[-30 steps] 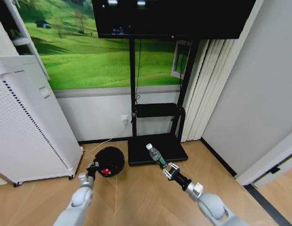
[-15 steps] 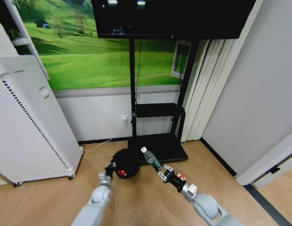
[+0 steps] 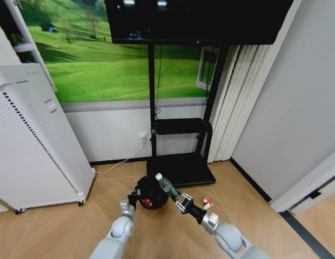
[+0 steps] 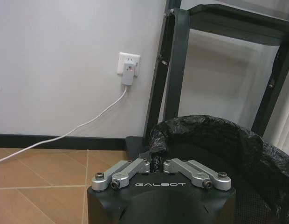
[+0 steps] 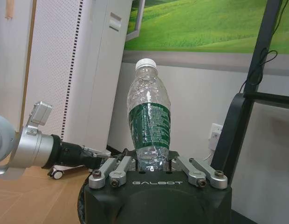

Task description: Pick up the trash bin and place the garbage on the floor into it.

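Because the garbage is meant to go into the trash bin (image 3: 152, 192), the bin is held off the floor by its rim rather than left standing, so that its mouth can be brought to each piece. In the left wrist view the rim, wrapped in a black liner, is pinched between the closed fingers of the left gripper (image 4: 155, 164), and the bin (image 4: 219, 158) hangs just beyond them. In the head view the bin is seen tilted, its opening turned up toward the camera, with something red (image 3: 147, 203) visible inside. The clear bottle (image 3: 166, 185) with the green label is clamped near its base by the right gripper (image 3: 176, 198), cap pointing away from the wrist; in the right wrist view the bottle (image 5: 149, 122) stands upright between the closed fingers. The bottle's cap end is seen at the bin's rim, which suggests the bottle is being lined up for dropping in. Both arms are stretched forward and low, angled inward so that the two grippers meet near the middle. A small red-and-white piece (image 3: 206, 203) lies on the wooden floor (image 3: 265, 216) just beside the right forearm, not yet collected.
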Controlling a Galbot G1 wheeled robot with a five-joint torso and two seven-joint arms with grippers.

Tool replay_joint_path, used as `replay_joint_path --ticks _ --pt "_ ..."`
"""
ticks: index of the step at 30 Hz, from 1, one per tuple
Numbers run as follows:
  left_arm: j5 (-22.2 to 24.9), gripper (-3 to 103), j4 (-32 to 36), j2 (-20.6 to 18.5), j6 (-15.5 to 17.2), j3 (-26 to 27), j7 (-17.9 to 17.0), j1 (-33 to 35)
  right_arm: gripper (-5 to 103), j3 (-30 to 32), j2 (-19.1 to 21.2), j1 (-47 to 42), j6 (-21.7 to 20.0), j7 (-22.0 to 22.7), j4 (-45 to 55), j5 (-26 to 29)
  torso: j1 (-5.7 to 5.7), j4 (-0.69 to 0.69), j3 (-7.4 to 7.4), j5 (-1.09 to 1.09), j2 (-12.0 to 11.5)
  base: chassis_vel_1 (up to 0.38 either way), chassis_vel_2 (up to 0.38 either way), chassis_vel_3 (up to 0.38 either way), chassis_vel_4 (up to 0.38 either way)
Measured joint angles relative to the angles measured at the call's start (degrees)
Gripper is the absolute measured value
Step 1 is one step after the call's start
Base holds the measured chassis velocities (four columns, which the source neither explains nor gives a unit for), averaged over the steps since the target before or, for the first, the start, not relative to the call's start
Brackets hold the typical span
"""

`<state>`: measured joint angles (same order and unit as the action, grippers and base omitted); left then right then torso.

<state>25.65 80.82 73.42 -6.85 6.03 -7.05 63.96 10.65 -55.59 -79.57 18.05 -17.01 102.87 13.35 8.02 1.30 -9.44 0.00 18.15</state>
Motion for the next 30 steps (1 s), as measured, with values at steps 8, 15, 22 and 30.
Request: replay_joint_path --ticks 8,15,22,30 --pt "0.45 7 1.13 -0.85 0.0 -0.08 -0.04 0.42 29 -6.28 -1.6 6.01 -0.1 0.07 -5.42 0.12 0.0 -0.01 0.0 0.0 0.0 0.0 0.0 0.0 0.0" --pt "1.15 7 1.87 -1.62 0.26 0.12 -0.24 0.51 29 -10.08 -3.12 9.65 -0.76 0.25 -7.29 0.24 0.0 -0.01 0.0 -0.01 0.0 0.0 0.0 0.0 0.0" --pt "1.35 7 2.13 -1.72 0.37 0.49 -0.34 0.64 29 -10.72 -2.62 11.44 -1.05 0.33 -7.59 1.05 0.0 -0.01 0.0 -0.01 0.0 0.0 0.0 0.0 0.0" --pt "1.1 7 2.14 -0.89 0.39 0.66 -0.35 0.92 48 -10.81 -2.26 11.1 -1.35 0.64 -6.98 1.42 0.0 0.0 0.0 0.0 0.0 0.0 0.0 0.0 0.0"
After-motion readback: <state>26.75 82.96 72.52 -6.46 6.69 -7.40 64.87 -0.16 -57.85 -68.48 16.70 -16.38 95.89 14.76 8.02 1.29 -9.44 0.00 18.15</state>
